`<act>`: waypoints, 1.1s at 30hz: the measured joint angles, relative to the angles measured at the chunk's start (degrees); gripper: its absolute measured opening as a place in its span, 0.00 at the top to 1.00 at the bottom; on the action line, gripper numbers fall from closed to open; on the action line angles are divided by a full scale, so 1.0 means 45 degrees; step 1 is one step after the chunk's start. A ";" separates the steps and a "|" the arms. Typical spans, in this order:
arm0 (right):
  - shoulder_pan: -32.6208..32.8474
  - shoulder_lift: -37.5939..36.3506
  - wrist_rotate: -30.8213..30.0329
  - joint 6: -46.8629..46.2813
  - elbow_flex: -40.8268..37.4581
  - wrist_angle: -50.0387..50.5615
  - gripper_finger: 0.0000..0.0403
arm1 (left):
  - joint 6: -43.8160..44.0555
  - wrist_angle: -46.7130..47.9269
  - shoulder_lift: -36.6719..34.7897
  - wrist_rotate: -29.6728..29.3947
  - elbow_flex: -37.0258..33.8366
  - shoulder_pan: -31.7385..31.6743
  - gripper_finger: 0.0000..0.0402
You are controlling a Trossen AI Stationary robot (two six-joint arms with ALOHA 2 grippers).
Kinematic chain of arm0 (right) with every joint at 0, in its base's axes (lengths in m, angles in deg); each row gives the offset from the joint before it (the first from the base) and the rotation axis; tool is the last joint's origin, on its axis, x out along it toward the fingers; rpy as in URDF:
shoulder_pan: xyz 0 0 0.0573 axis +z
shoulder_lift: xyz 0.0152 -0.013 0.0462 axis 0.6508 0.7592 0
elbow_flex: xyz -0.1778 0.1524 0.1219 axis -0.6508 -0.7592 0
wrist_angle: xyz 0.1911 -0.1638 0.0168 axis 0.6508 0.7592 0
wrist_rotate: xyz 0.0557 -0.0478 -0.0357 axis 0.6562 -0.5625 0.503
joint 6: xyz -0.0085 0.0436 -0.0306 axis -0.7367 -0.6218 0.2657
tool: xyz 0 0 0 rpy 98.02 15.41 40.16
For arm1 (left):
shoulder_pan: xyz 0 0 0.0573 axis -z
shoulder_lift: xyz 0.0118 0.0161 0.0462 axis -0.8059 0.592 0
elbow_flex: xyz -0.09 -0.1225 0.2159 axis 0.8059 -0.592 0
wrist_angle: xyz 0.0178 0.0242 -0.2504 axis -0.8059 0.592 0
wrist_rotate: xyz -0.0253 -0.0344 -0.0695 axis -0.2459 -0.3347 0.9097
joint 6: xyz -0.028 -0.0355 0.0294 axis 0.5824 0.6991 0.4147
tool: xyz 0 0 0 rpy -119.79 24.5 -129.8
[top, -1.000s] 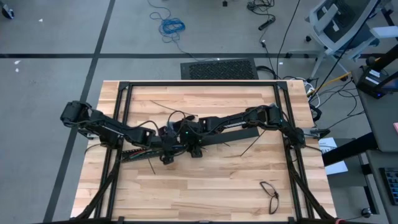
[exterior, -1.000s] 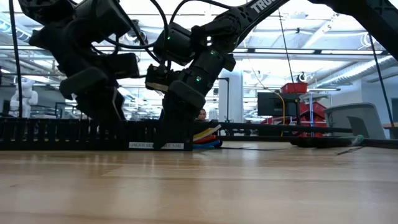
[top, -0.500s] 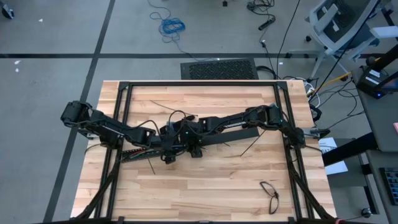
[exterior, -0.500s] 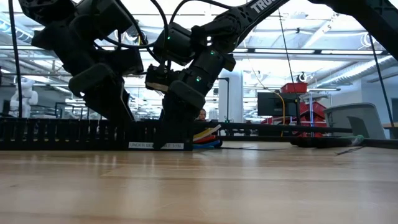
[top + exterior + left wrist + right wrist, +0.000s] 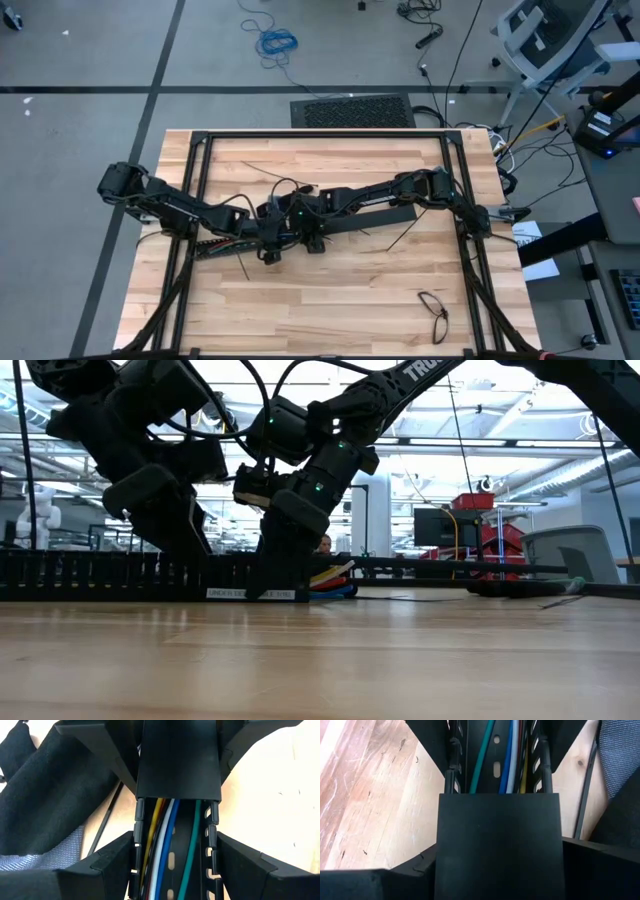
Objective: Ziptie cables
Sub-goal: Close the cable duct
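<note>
The cables (image 5: 165, 845), yellow, white, blue and green among them, run lengthwise inside a long black slotted bar (image 5: 385, 214) lying across the middle of the table. A flat black cover (image 5: 500, 835) caps one stretch of the bar. Both grippers meet over the bar at the table's centre. My left gripper (image 5: 175, 857) straddles the open stretch of the bar where the cables (image 5: 502, 760) show. My right gripper (image 5: 500, 870) sits just beyond it at the cover. In the low view my left gripper (image 5: 190, 540) and right gripper (image 5: 275, 575) slant down to the bar (image 5: 100, 575). My left gripper has one finger (image 5: 112, 857) against each slotted side wall (image 5: 137, 840) of the bar, across its length. It comes slanting down from the table's left. The bar lies flat on the table. My right gripper pinches the cover's two long edges (image 5: 442, 850) between its fingers (image 5: 395, 875), across the bar. It comes slanting down from the table's right. The cover sits on top of the bar, over the cables.
Thin stiff black strips lie loose on the wood, one (image 5: 405, 232) right of the bar, one (image 5: 245, 268) near the left gripper, one (image 5: 105, 827) beside the bar. Dark fabric (image 5: 40, 795) lies next to the bar. A black wire loop (image 5: 433, 312) sits front right. A black frame (image 5: 320, 134) rims the table.
My left gripper has tipped a little over the bar, its fingertips swinging toward my right gripper, while staying in the same place. The bar and cover have not moved.
</note>
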 joint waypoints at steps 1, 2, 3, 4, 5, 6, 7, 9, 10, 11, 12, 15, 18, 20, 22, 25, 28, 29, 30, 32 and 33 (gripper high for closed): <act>0.0000 0.0000 -0.0003 0.0000 0.0000 -0.0017 0.36 | -0.0125 -0.0030 0.0000 -0.0011 -0.0005 0.0000 0.36; 0.0003 0.0000 -0.0010 0.0000 0.0000 -0.0039 0.36 | -0.0312 -0.0076 0.0000 -0.0029 -0.0010 0.0000 0.36; 0.0005 0.0000 -0.0015 -0.0003 0.0000 -0.0066 0.36 | -0.0467 -0.0135 0.0000 -0.0042 -0.0018 0.0000 0.36; 0.0005 0.0000 -0.0015 -0.0005 -0.0004 -0.0097 0.36 | -0.0610 -0.0187 0.0000 -0.0047 -0.0029 0.0000 0.36; 0.0005 0.0000 -0.0012 -0.0005 -0.0005 -0.0131 0.36 | -0.0638 -0.0205 0.0000 -0.0056 -0.0029 0.0000 0.36; 0.0005 0.0000 -0.0010 -0.0005 -0.0010 -0.0161 0.36 | -0.0642 -0.0205 0.0000 -0.0066 -0.0029 0.0000 0.36; 0.0005 0.0000 -0.0013 -0.0005 -0.0010 -0.0183 0.36 | -0.0642 -0.0195 0.0000 -0.0075 -0.0031 0.0000 0.36; 0.0005 0.0000 -0.0015 -0.0010 -0.0010 -0.0201 0.36 | -0.0675 -0.0199 0.0000 -0.0080 -0.0030 0.0000 0.38; 0.0005 0.0000 -0.0015 -0.0010 -0.0010 -0.0210 0.36 | -0.0676 -0.0208 0.0000 -0.0080 -0.0030 0.0000 0.39; 0.0005 0.0000 -0.0015 -0.0010 -0.0010 -0.0224 0.36 | -0.0677 -0.0214 0.0000 -0.0084 -0.0030 0.0000 0.41; 0.0005 0.0000 -0.0015 -0.0010 -0.0010 -0.0256 0.36 | -0.0676 -0.0214 0.0000 -0.0089 -0.0029 0.0000 0.43; 0.0005 0.0000 -0.0019 -0.0011 -0.0019 -0.0394 0.36 | -0.0676 -0.0200 0.0000 -0.0132 -0.0034 0.0000 0.47; 0.0000 0.0005 -0.0035 -0.0005 -0.0029 -0.0495 0.36 | -0.0628 -0.0200 0.0000 -0.0168 -0.0034 0.0000 0.49; 0.0000 0.0015 -0.0049 0.0000 -0.0029 -0.0585 0.36 | -0.0630 -0.0200 0.0000 -0.0191 -0.0034 0.0000 0.49; 0.0000 0.0023 -0.0057 0.0000 -0.0033 -0.0746 0.36 | -0.0651 -0.0205 0.0000 -0.0245 -0.0034 0.0000 0.49; -0.0005 0.0068 -0.0073 0.0000 -0.0034 -0.1299 0.36 | -0.0798 -0.0211 0.0000 -0.0359 -0.0034 0.0000 0.49; -0.0005 0.0068 -0.0044 -0.0006 -0.0034 -0.1642 0.36 | -0.0934 -0.0229 0.0000 -0.0372 -0.0034 -0.0010 0.49; -0.0005 0.0068 -0.0036 -0.0014 -0.0034 -0.1727 0.36 | -0.0936 -0.0234 0.0000 -0.0374 -0.0034 -0.0010 0.49; -0.0005 0.0068 -0.0018 -0.0036 -0.0034 -0.1733 0.36 | -0.0929 -0.0234 0.0000 -0.0377 -0.0034 -0.0010 0.50; -0.0005 0.0068 -0.0005 -0.0039 -0.0034 -0.1690 0.36 | -0.0919 -0.0234 0.0000 -0.0372 -0.0034 -0.0010 0.50; -0.0005 0.0068 -0.0005 -0.0039 -0.0029 -0.1671 0.36 | -0.0922 -0.0241 0.0003 -0.0372 -0.0034 -0.0010 0.50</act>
